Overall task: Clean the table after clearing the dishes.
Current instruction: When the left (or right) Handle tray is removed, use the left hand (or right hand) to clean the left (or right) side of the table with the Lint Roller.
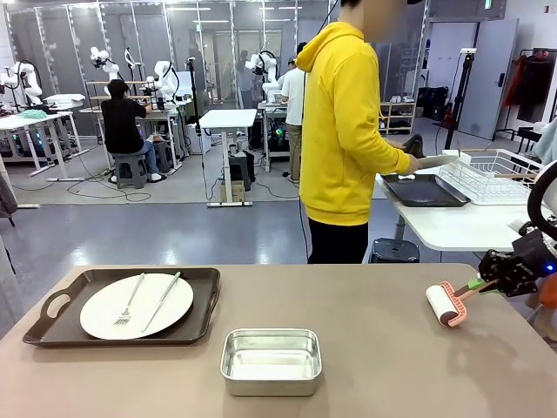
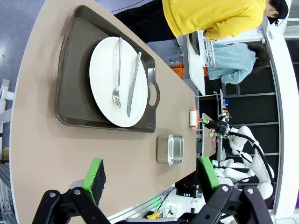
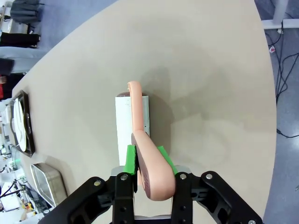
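Table (image 1: 365, 348): fills the lower half of the front view. Its brown top is bare apart from three things, so it is only partly cleared.
Person (image 1: 344, 131): upper middle of the front view, turned toward the white side table (image 1: 452, 228) at the right edge, with one hand (image 1: 414, 163) over it.
Cleared tray (image 1: 426, 198): a dark tray on the side table beside the wire rack (image 1: 496, 170). This set looks already taken off, so about half the clearing is done.
Remaining tray (image 1: 87, 277): lower left of the front view, flat on the table and not yet removed.
Plate (image 1: 100, 309): white, centred on that tray.
Steel pan (image 1: 271, 333): lower middle of the front view, empty, just right of the tray.
Left gripper (image 2: 149, 170): its jaws stand wide with nothing between them. It hangs above the table edge, bottom of the left wrist view.
Right gripper (image 1: 479, 281): right edge of the front view, clamped on the pink handle of the lint roller (image 1: 446, 305).
Roller drum (image 3: 132, 121): at or just above the tabletop; contact cannot be told.
Fork (image 1: 130, 303) and knife (image 1: 162, 301): side by side on the plate.
Left to do: lift off the last tray, then most of the rolling.
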`<state>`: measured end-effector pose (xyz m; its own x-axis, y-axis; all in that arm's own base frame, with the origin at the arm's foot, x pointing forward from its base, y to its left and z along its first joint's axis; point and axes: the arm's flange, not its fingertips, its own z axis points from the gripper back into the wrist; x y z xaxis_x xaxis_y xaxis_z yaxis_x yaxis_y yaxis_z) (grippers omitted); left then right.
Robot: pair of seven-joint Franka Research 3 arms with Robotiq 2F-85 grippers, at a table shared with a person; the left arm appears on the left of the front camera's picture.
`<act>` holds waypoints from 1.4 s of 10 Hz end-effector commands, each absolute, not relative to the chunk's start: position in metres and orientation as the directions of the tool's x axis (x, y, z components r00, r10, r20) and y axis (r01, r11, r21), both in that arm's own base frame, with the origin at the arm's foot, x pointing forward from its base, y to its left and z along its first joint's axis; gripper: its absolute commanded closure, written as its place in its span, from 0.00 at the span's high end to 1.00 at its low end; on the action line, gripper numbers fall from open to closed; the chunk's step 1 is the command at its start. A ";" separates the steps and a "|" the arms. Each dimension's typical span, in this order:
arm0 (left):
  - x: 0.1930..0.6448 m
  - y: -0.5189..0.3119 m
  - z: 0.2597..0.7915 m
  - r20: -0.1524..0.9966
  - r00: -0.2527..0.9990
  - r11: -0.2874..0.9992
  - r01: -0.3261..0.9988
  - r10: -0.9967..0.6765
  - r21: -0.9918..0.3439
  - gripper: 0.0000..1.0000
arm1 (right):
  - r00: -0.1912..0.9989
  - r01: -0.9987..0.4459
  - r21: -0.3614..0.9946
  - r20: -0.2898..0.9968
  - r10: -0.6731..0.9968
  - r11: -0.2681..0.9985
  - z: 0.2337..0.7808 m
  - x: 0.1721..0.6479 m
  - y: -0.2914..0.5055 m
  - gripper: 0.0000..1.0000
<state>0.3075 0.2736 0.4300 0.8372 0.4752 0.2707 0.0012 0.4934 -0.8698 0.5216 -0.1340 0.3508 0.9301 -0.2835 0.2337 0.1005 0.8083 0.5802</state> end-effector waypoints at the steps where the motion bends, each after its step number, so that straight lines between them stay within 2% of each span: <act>1: 0.305 0.274 0.433 0.274 0.838 0.486 0.012 0.472 -0.874 1.00 | 0.943 0.125 0.498 0.210 -0.259 0.858 0.340 0.501 -0.122 0.22; 9: 0.305 0.274 0.433 0.274 0.838 0.486 0.012 0.472 -0.874 1.00 | 0.949 0.017 0.461 0.273 -0.160 0.887 0.445 0.488 -0.072 0.22; 12: 0.305 0.274 0.433 0.274 0.838 0.486 0.012 0.472 -0.874 1.00 | 0.951 0.028 0.376 0.277 -0.141 0.926 0.462 0.485 -0.053 0.22; 13: 0.305 0.274 0.433 0.274 0.838 0.486 0.012 0.472 -0.874 1.00 | 0.958 0.029 0.372 0.253 -0.132 0.928 0.459 0.485 -0.048 0.22; 14: 0.305 0.274 0.433 0.274 0.838 0.486 0.012 0.472 -0.874 1.00 | 0.947 -0.009 0.411 0.296 -0.124 0.912 0.456 0.486 -0.063 0.22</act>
<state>0.3075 0.2736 0.4300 0.8372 0.4751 0.2708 0.0013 0.4934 -0.8698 0.4862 -0.0569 0.4556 0.9526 -0.1143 0.2819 -0.0053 0.9203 0.3913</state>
